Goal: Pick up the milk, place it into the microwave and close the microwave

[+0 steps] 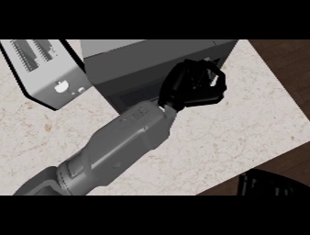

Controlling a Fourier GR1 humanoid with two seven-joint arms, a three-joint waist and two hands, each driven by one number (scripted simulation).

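The microwave (151, 64) stands at the back of the counter, and its door (39, 69) is shut. My left forearm crosses the counter from the lower left. My left hand (195, 85) is in front of the microwave's closed front, near its right side. Its fingers are curled into a tight bundle, and a pale sliver of the counter (217, 81) shows between them. The hand holds no milk. My right hand (274, 183) rests at the lower right, off the counter's edge, with relaxed fingers.
The pale stone counter (252, 124) ends at an angled edge on the right, with dark wood floor (300, 69) beyond it. A white object takes up the counter's back left.
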